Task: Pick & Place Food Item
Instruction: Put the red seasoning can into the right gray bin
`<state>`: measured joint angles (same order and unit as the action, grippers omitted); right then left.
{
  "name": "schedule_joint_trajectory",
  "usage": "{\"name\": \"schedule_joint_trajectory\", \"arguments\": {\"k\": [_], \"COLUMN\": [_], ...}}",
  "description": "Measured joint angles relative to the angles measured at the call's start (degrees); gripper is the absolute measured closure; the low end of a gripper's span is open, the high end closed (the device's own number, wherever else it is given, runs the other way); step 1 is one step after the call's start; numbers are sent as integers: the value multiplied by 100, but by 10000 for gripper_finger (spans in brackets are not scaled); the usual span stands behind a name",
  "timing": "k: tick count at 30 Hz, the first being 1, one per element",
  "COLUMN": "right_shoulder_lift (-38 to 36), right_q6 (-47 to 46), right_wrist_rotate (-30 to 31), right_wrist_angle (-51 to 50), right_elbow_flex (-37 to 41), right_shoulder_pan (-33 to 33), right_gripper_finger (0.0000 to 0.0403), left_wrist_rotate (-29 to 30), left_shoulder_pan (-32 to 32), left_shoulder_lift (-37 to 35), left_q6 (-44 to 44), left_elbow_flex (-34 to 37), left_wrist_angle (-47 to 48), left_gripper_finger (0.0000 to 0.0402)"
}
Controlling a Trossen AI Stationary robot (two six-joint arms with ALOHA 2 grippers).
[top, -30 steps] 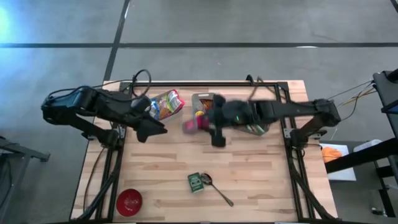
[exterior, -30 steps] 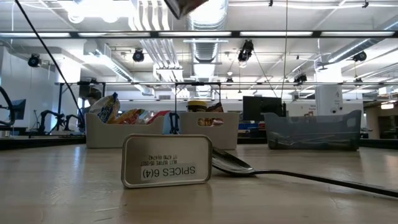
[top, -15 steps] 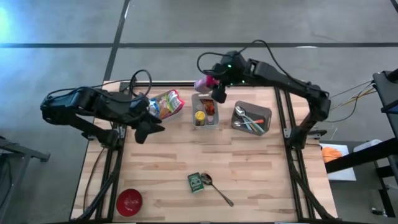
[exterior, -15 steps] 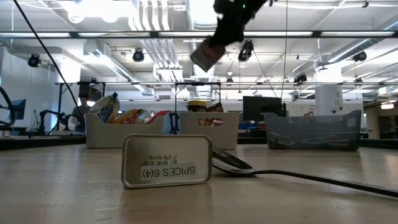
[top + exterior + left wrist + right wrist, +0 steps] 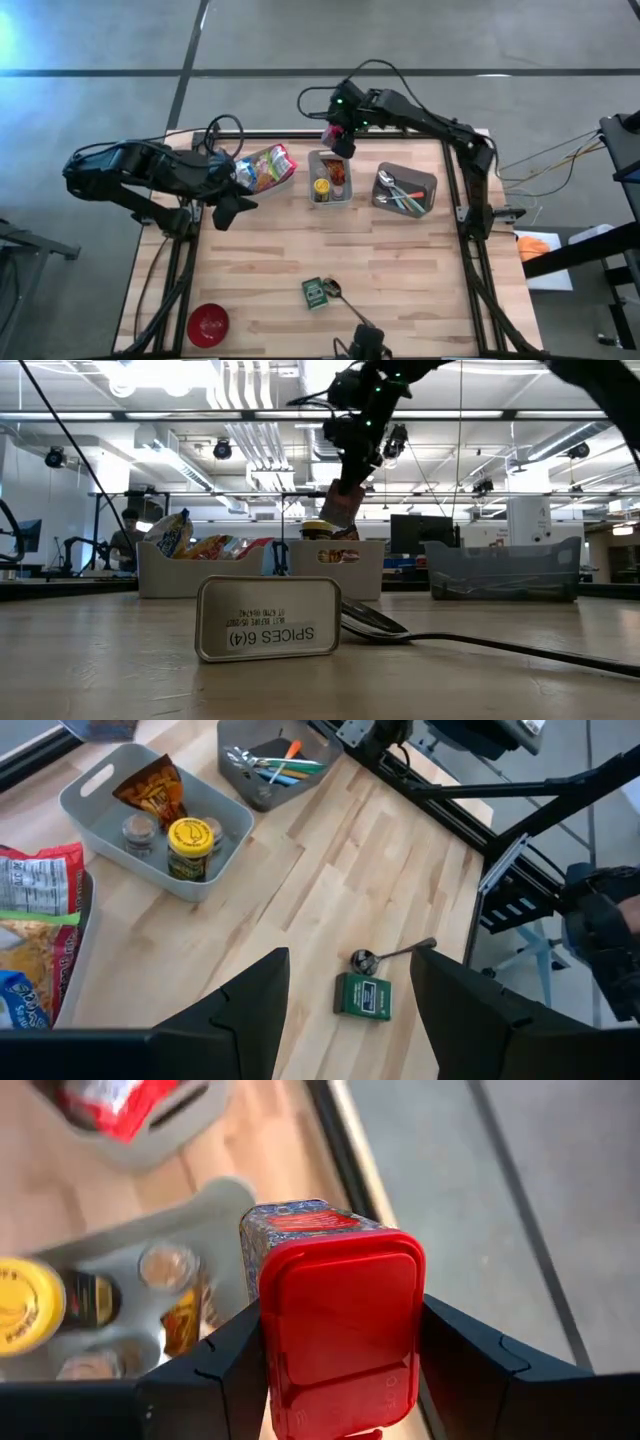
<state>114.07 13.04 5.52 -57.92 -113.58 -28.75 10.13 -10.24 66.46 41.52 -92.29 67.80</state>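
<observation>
My right gripper is shut on a small food container with a red flip lid. It holds the container in the air over the far end of the middle grey bin, which holds a yellow-lidded jar and small spice jars. In the low view the container hangs just above that bin's rim. My left gripper hovers open at the table's left, beside the bin of snack bags, with nothing between its fingers. My right gripper pinches the container at its red-lidded end, one finger on each of two opposite sides. The fingers slant down from above. The container is lifted clear and tilted, its lid toward my wrist and its speckled body pointing down and away.
A third grey bin with cutlery stands at the far right. Nearer the front lie a green spice tin and a spoon. A red bowl sits at the near left corner. Bare wood lies between the bins and the tin.
My right gripper has swung from over the table's middle toward the far edge, still carrying the container, and has tipped further downward. It has come lower, to just above the middle bin's far end. My left gripper has stayed at the left.
</observation>
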Motion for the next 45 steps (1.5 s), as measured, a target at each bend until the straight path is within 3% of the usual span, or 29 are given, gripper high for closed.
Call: {"name": "schedule_joint_trajectory", "arguments": {"k": [8, 14, 45], "right_shoulder_lift": [1056, 1376, 1405], "right_q6": [106, 196, 500], "right_wrist_rotate": [212, 188, 46], "right_wrist_angle": [-1304, -1766, -1229], "right_elbow_flex": [-1422, -1898, -626], "right_shoulder_pan": [0, 13, 273], "right_gripper_finger": [198, 198, 198], "left_wrist_rotate": [24, 26, 42], "left_shoulder_pan": [0, 0, -4], "left_shoulder_lift": [0, 0, 0], "left_q6": [-4, 0, -125], "left_elbow_flex": [0, 0, 11], "left_wrist_angle": [14, 142, 191], "left_gripper_finger": [190, 190, 190]}}
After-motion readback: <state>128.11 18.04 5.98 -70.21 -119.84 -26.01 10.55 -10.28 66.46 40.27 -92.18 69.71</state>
